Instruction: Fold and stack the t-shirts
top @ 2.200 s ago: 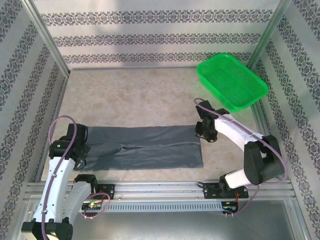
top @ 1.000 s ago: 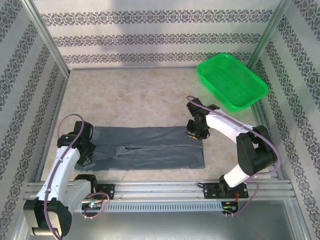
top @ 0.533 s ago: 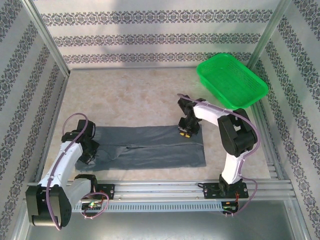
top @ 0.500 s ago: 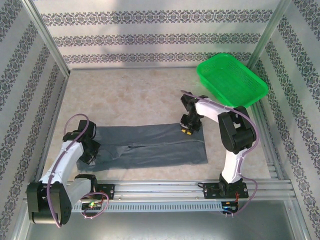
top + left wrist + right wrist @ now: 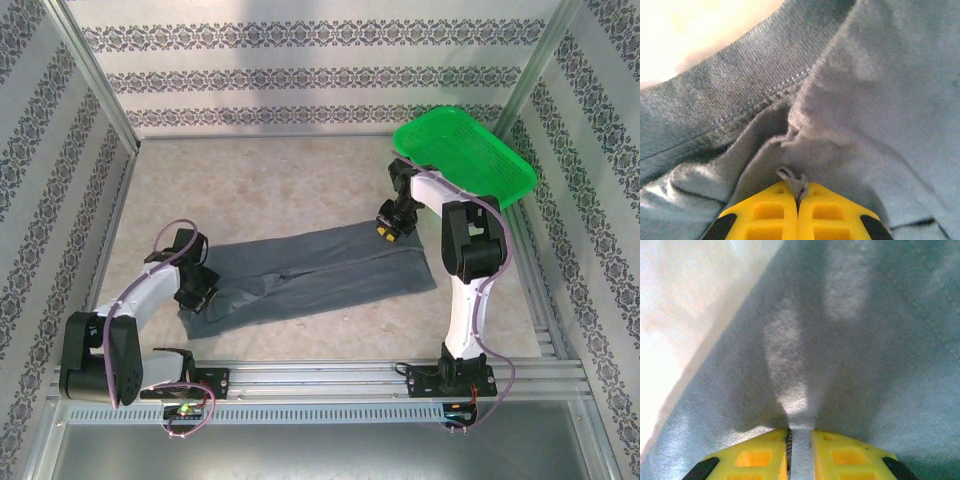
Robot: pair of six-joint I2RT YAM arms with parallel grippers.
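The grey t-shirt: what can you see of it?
The t-shirt is plain slate-grey soft knit, folded into a long band that lies slanted on the table, rumpled at its left end. The left gripper pinches a fold near the ribbed collar; the right gripper rests part open on the cloth near its far right corner.

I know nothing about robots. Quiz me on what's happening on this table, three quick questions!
1. True or false: the t-shirt lies inside the green basket.
2. What is the left gripper pinching? A) grey fabric B) basket rim C) nothing
3. Fill in: the right gripper is at the shirt end nearer the ____.
Key: 1 false; 2 A; 3 basket.
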